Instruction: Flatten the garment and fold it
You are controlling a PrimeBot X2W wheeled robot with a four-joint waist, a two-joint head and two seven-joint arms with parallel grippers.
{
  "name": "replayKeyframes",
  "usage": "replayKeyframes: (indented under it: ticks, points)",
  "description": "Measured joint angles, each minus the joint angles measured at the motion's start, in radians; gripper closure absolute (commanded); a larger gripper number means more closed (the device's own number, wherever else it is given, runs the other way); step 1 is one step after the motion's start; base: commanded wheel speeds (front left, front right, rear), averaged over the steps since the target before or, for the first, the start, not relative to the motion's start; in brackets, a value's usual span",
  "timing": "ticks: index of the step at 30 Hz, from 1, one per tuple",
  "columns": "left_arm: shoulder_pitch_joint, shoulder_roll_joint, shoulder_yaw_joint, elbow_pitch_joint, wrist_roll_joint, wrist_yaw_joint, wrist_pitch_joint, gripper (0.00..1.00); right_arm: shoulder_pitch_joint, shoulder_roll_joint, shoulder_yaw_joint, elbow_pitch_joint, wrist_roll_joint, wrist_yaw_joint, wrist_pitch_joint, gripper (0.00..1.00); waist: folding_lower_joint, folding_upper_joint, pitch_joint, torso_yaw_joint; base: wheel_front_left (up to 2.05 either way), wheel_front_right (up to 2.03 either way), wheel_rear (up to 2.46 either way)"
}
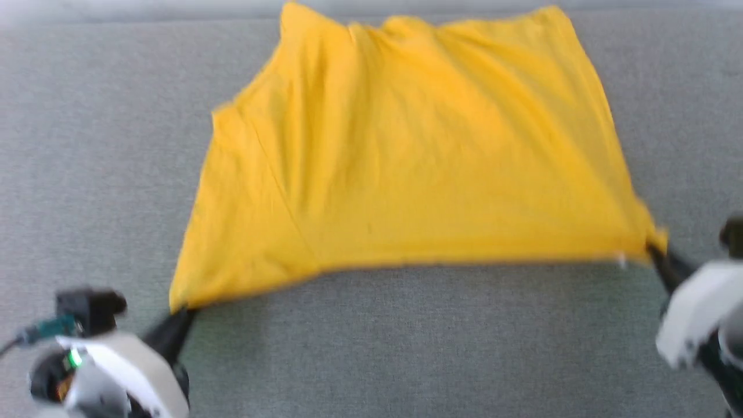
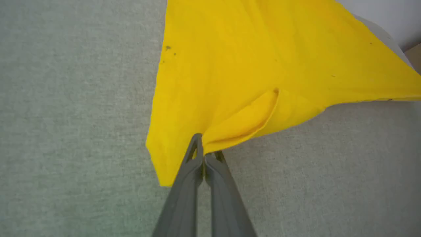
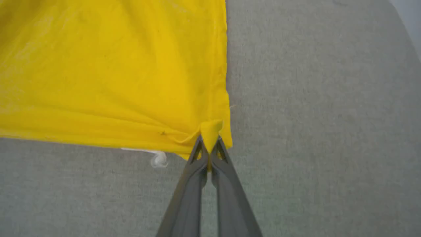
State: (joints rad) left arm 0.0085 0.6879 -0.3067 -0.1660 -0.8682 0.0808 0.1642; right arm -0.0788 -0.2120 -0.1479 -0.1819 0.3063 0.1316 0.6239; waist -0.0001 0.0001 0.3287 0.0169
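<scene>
Ahead of both end effectors, the yellow T-shirt (image 1: 418, 157) lies spread, plain side up, on the grey worktop (image 1: 87, 145). The left end effector (image 2: 204, 152) is clamped on its near-left corner, and the right end effector (image 3: 209, 146) on its near-right corner. Flattening looks nearly done, with wrinkles left at the far end. No fold is made yet.

— What's the right gripper (image 3: 208, 146) got hold of?
— A corner of the shirt (image 3: 115, 72). The two dark fingers (image 3: 187, 197) are pressed together, with a little peak of yellow cloth pinched between the tips.
— And the rest of it?
— It spreads up and to the left. One edge runs straight up from the pinch and the hem runs off left, with soft creases near the corner. A white scrap (image 3: 159, 160) pokes out under the hem, just left of the fingers. There's grey fabric surface (image 3: 312, 131) all round.
</scene>
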Motion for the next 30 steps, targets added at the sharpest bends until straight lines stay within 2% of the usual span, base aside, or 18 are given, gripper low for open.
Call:
replayKeyframes:
  ticks: [5, 14, 21, 25, 30]
  points:
    - [0.143, 0.03, -0.031, -0.021, -0.07, 0.025, 0.101, 1.0, 0.169, -0.043, -0.027, -0.039, 0.07, 0.0, 0.124, 1.0, 0.0, 0.0, -0.05, 0.009, 0.0, 0.0, 0.0]
    - [0.317, 0.037, -0.087, -0.049, -0.192, 0.066, 0.241, 1.0, 0.388, 0.008, -0.07, -0.047, 0.135, 0.0, 0.291, 1.0, 0.0, 0.0, -0.122, 0.024, 0.0, 0.0, 0.0]
    - [0.363, 0.056, -0.079, -0.108, -0.233, 0.07, 0.259, 1.0, 0.462, 0.043, -0.118, -0.066, 0.134, 0.0, 0.396, 1.0, 0.0001, 0.0, -0.153, 0.036, 0.0, 0.0, 0.0]
    - [0.356, 0.079, -0.031, -0.165, -0.181, 0.071, 0.188, 1.0, 0.46, 0.052, -0.137, -0.115, 0.136, 0.0, 0.364, 1.0, 0.0001, 0.0, -0.165, 0.04, 0.0, 0.0, 0.0]
    - [0.285, 0.11, -0.006, -0.224, -0.089, 0.068, 0.134, 1.0, 0.405, 0.039, -0.136, -0.142, 0.117, 0.0, 0.269, 1.0, 0.0002, 0.0, -0.157, 0.034, 0.0, 0.0, 0.0]
